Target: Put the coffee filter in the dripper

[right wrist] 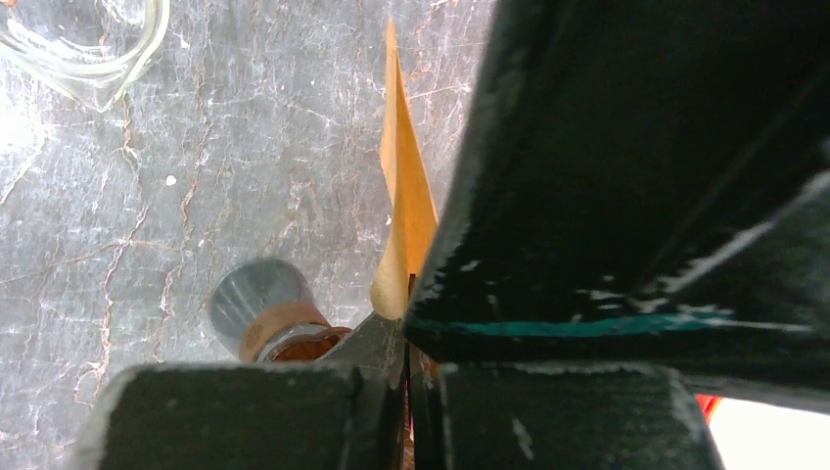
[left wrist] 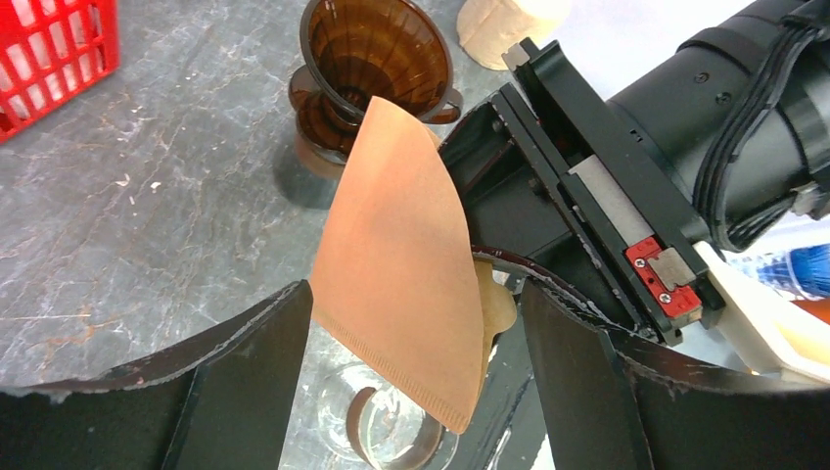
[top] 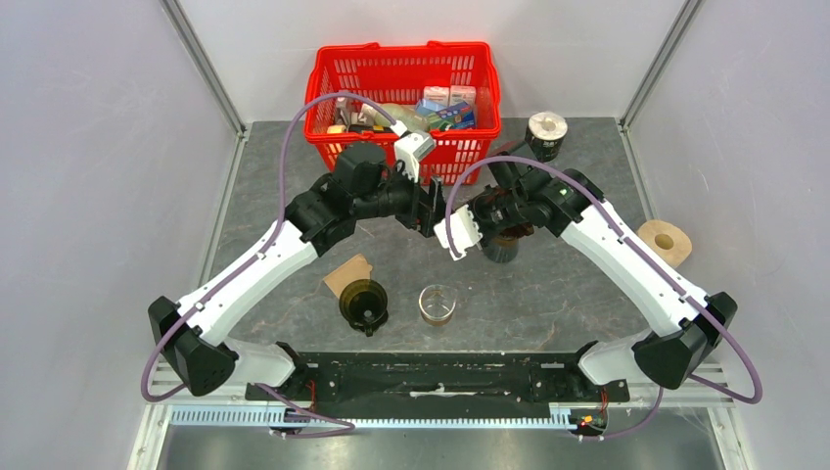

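The left arm and right arm reach from the near edge of the table and bend inward, so their wrists meet over its middle. The left gripper has its jaws spread wide, one finger on each side of the coffee filter. The right gripper faces it and is clamped tight on the filter's edge.

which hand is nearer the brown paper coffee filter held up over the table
Right. The right hand is shut on the brown paper coffee filter, pinching its edge. The left hand is open with a finger on either side of the filter, not closed on it.
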Robot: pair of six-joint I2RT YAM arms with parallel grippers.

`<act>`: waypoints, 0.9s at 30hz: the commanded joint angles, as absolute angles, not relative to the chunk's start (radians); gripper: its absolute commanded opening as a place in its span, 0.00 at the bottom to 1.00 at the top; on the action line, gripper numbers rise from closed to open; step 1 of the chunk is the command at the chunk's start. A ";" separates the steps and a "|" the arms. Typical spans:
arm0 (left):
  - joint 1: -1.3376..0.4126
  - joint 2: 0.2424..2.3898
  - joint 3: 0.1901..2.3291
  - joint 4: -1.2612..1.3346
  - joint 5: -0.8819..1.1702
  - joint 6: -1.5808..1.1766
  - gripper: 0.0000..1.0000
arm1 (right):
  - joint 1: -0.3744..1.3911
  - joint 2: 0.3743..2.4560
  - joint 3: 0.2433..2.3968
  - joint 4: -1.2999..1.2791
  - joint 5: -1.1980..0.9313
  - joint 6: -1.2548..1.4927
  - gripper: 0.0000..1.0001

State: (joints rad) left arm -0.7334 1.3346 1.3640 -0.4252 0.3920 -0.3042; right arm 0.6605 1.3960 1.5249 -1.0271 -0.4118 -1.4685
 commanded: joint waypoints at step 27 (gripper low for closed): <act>-0.823 1.403 1.437 -0.527 0.098 -0.169 0.67 | 0.688 1.381 1.556 -1.021 -0.395 -1.487 0.00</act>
